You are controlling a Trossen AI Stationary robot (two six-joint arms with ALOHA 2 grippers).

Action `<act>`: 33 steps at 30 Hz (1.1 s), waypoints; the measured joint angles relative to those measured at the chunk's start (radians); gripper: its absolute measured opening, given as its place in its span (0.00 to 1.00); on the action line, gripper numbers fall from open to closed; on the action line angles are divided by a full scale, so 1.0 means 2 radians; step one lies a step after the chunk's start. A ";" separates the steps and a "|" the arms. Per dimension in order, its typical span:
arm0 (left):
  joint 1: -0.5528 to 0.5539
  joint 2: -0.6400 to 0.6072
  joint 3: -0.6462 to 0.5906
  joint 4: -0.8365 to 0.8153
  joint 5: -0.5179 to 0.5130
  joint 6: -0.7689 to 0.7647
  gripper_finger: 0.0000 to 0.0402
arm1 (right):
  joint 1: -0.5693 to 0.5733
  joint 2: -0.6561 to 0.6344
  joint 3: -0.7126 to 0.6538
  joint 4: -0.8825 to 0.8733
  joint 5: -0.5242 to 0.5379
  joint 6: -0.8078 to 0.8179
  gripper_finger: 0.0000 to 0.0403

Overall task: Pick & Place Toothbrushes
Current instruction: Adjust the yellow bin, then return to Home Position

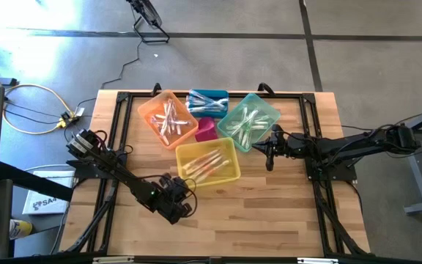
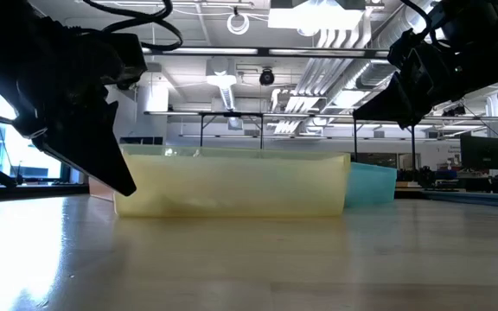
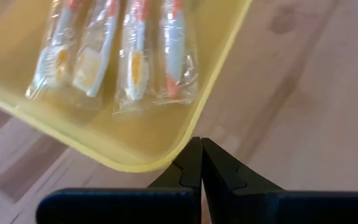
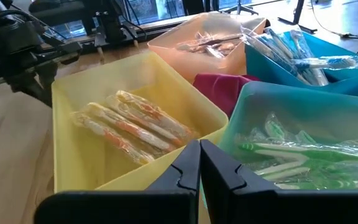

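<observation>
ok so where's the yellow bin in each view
High view: yellow bin at table centre, nearest the front.
Low view: wide pale wall across the middle.
Left wrist view: its corner above the shut left tool.
Right wrist view: left of centre.
Shared landmark: teal bin beside it.

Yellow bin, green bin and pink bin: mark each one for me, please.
yellow bin [image 1: 234, 151]: high view, on its right-hand wall.
green bin [image 1: 272, 110]: high view, on its rim at the corner farthest from the yellow bin.
pink bin [image 1: 206, 130]: high view, on its visible middle, between the other bins.
</observation>
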 joint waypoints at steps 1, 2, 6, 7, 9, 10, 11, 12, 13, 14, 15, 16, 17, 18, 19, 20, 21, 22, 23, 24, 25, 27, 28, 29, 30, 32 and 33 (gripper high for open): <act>0.000 0.000 0.000 -0.008 -0.002 -0.011 0.00 | 0.000 0.000 0.000 0.000 0.000 0.000 0.01; 0.000 0.000 0.000 -0.019 -0.002 -0.022 0.00 | 0.000 0.000 0.000 0.000 0.000 0.000 0.01; 0.000 0.000 0.000 -0.051 -0.003 -0.060 0.00 | 0.000 0.000 0.000 0.000 0.000 0.000 0.01; 0.000 0.000 0.000 -0.056 -0.003 -0.065 0.00 | 0.000 0.000 0.000 0.000 0.000 0.000 0.01; 0.000 0.000 0.000 -0.060 -0.007 -0.068 0.00 | 0.000 0.000 0.000 0.000 0.000 0.000 0.01; 0.000 0.000 0.000 -0.061 -0.012 -0.068 0.00 | 0.000 0.000 0.000 0.000 0.000 0.000 0.01; 0.000 0.000 0.000 -0.062 -0.018 -0.068 0.00 | 0.000 0.000 0.000 0.000 0.000 0.000 0.01; 0.000 0.000 0.000 -0.062 -0.025 -0.069 0.00 | 0.000 0.000 0.000 0.000 0.000 0.000 0.01; 0.000 0.000 0.000 -0.062 -0.030 -0.069 0.00 | 0.000 0.000 0.000 0.000 0.000 0.000 0.01; 0.000 0.000 0.000 -0.063 -0.032 -0.069 0.00 | 0.000 0.000 0.000 0.000 0.000 0.000 0.01; 0.000 0.000 0.000 -0.065 -0.034 -0.070 0.00 | 0.000 0.000 0.000 0.000 0.000 0.000 0.01; 0.000 0.000 0.000 -0.070 -0.035 -0.076 0.00 | 0.000 0.000 0.000 0.000 0.000 0.000 0.01; 0.000 0.000 0.000 -0.076 -0.036 -0.084 0.00 | 0.000 0.000 0.000 0.000 0.000 0.000 0.01; 0.000 0.000 0.000 -0.084 -0.036 -0.093 0.00 | 0.000 0.000 0.000 0.000 0.000 0.000 0.01; 0.000 0.000 0.000 -0.091 -0.036 -0.102 0.00 | 0.000 0.000 0.000 0.000 0.000 0.000 0.01; 0.000 0.000 0.000 -0.096 -0.036 -0.109 0.00 | 0.000 0.000 0.000 0.000 0.000 0.000 0.01; 0.000 0.000 0.000 -0.099 -0.036 -0.115 0.00 | 0.000 0.000 0.000 0.000 0.000 0.000 0.01; 0.000 0.000 0.000 -0.101 -0.036 -0.117 0.00 | 0.000 0.000 0.000 0.000 0.000 0.000 0.01; 0.000 0.000 0.000 -0.102 -0.036 -0.118 0.00 | 0.000 0.000 0.000 0.000 0.000 0.000 0.01; 0.000 0.000 0.000 -0.101 -0.036 -0.119 0.00 | 0.000 0.000 0.000 0.000 0.000 0.000 0.01; 0.000 0.000 0.000 -0.100 -0.036 -0.119 0.00 | 0.000 0.000 0.000 0.000 0.000 0.000 0.01; 0.000 0.000 0.000 -0.100 -0.036 -0.119 0.00 | 0.000 0.000 0.000 0.000 0.000 0.000 0.01; 0.000 0.000 0.000 -0.098 -0.036 -0.119 0.00 | 0.000 0.000 0.000 0.000 0.000 0.000 0.01; 0.000 0.000 0.001 -0.096 -0.035 -0.119 0.00 | 0.000 0.000 0.000 0.000 0.000 0.000 0.01; -0.002 0.000 0.006 -0.100 -0.035 -0.118 0.00 | 0.000 0.000 0.000 0.000 0.000 0.000 0.01; -0.006 -0.002 0.025 -0.110 -0.035 -0.106 0.00 | 0.000 0.000 0.000 0.000 0.000 0.000 0.01; -0.008 -0.004 0.036 -0.120 -0.035 -0.097 0.00 | 0.000 0.000 0.000 0.000 0.000 0.000 0.01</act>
